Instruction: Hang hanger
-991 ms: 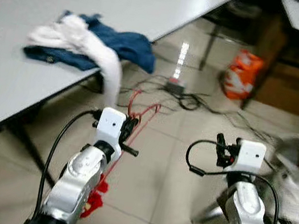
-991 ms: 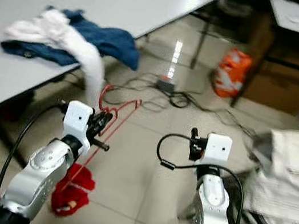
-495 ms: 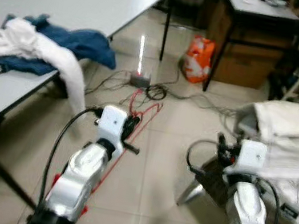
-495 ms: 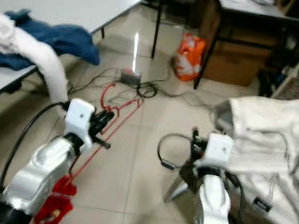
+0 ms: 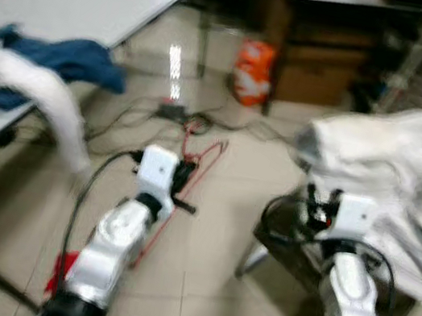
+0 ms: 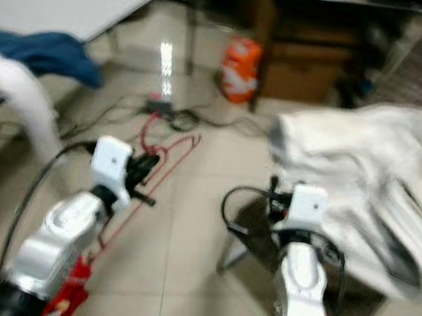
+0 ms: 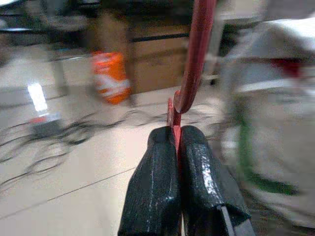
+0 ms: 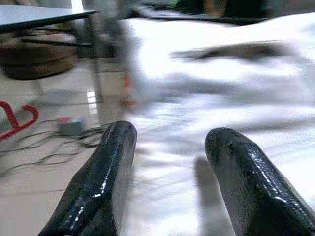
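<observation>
Where left pincer [image 7: 178,147] pinches: hanger [image 7: 194,54].

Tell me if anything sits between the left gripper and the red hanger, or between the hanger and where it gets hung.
Nothing sits between them: the left gripper is shut on the red hanger, held above the floor. No rail or hook to hang it on can be made out, so that path cannot be judged. The right gripper is open by the white fabric pile.

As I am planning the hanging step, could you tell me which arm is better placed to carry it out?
Probably the left: the left pincer is already shut on the red hanger. The right pincer is open and holds nothing, beside the white garment.
</observation>
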Robot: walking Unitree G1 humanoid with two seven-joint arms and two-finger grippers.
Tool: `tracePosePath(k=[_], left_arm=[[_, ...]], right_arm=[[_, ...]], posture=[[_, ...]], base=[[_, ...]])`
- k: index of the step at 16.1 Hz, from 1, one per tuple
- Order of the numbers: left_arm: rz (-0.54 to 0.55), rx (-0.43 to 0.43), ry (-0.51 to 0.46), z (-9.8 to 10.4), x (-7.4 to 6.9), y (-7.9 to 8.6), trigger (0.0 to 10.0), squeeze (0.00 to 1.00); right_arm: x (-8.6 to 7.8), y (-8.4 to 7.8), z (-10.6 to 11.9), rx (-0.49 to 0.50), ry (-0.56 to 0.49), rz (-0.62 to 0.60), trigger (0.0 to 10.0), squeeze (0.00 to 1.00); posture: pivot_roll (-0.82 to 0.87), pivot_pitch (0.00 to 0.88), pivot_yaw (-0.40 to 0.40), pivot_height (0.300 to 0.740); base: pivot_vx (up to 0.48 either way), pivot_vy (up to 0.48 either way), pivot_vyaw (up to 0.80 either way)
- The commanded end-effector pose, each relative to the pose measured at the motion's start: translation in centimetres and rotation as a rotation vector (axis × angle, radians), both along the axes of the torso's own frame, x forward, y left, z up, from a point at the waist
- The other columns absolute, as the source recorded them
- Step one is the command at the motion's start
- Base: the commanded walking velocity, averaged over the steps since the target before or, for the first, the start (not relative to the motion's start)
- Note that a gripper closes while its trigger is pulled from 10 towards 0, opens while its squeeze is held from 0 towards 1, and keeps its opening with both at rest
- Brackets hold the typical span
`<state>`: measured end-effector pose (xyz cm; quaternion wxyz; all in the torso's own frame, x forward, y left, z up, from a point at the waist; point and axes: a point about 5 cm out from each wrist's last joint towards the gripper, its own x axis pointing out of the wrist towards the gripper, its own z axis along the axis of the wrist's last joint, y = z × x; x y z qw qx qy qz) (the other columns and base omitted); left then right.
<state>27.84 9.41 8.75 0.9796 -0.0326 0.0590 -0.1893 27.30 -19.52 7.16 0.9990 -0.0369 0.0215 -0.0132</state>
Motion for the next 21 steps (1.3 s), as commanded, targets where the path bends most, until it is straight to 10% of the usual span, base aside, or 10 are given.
tracePosePath(k=[1, 10, 11, 21], left_arm=[[0.005, 0.012, -0.014, 0.1, 0.1, 0.3, 10.0, 0.00], [0.007, 0.008, -0.026, 0.4, 0.6, 0.1, 10.0, 0.00], [0.009, 0.008, -0.031, 0.5, 0.8, 0.0, 10.0, 0.00], [0.011, 0.004, -0.042, 0.8, 1.2, -0.2, 10.0, 0.00]], right_arm=[[0.2, 0.5, 0.3, -0.002, -0.025, 0.021, 10.0, 0.00], [0.2, -1.1, -0.4, 0.005, 0.026, -0.111, 10.0, 0.00], [0.2, -1.3, -0.4, 0.033, 0.026, -0.115, 10.0, 1.00], [0.5, -3.9, 0.4, -0.177, 0.004, -0.203, 10.0, 1.00]], posture=[[-0.05, 0.000, 0.034, 0.740], [-0.06, 0.000, 0.044, 0.740], [-0.06, 0.000, 0.045, 0.740], [-0.07, 0.000, 0.047, 0.740]], base=[[0.000, 0.000, -0.70], [0.000, 0.000, -0.60], [0.000, 0.000, 0.00], [0.000, 0.000, 0.00]])
